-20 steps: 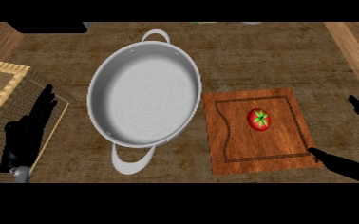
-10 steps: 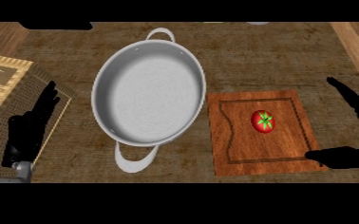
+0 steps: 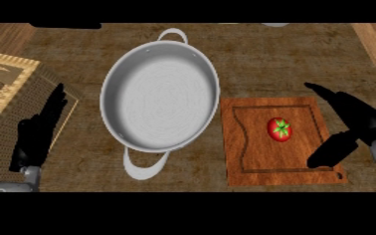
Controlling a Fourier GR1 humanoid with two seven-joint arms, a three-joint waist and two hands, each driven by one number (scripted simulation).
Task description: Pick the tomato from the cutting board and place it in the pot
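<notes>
Wooden worktop (image 3: 279,59) carries a steel pot (image 3: 107,94) at centre, its bare grey bottom showing. Just right of it lies the cutting board (image 3: 249,165), with the tomato (image 3: 280,129) resting on it. The right hand (image 3: 356,112) hovers over the board's right edge, fingers and thumb spread apart. The left hand (image 3: 37,134) rests at the left, fingers straight.

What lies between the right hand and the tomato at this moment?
Head view: only bare cutting board separates the open right hand from the tomato; nothing else.
</notes>
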